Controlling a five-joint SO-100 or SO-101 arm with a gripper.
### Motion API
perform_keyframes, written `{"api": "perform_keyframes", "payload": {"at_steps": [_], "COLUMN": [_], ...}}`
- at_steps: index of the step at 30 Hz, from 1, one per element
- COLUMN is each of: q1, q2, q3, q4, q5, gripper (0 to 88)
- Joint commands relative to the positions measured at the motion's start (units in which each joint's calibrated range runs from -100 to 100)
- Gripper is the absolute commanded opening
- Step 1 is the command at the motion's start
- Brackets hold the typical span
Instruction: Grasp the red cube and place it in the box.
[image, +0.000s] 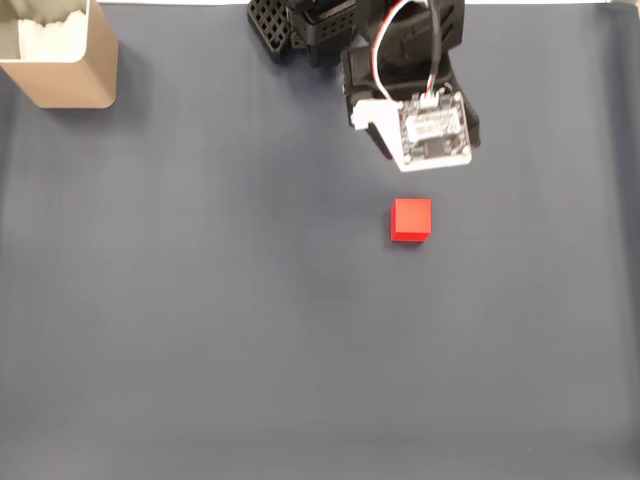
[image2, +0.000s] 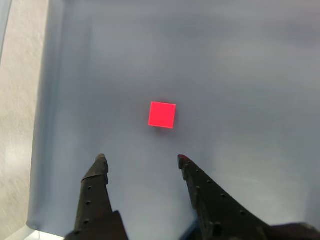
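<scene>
One box (image: 62, 62), fixed view alone.

Claw (image2: 141, 159): fingers spread apart, empty; low in the wrist view
Red cube (image2: 162, 115): on the tabletop (image2: 240, 75); just beyond the fingertips

The box (image: 62, 62) is cut off by the fixed view's top-left corner.

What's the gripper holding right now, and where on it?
Nothing. The gripper is open and empty; the red cube sits on the mat ahead of its fingertips, untouched.
</scene>
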Motion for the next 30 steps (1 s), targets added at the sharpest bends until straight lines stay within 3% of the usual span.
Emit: {"api": "perform_keyframes", "payload": {"at_steps": [1, 30], "q1": [1.2, 2.8], "q2": [1.8, 14.3], "q3": [-2.0, -2.4], "q4": [-1.8, -13.3], "q5": [0.8, 4.7], "gripper": [33.2, 32.9]}}
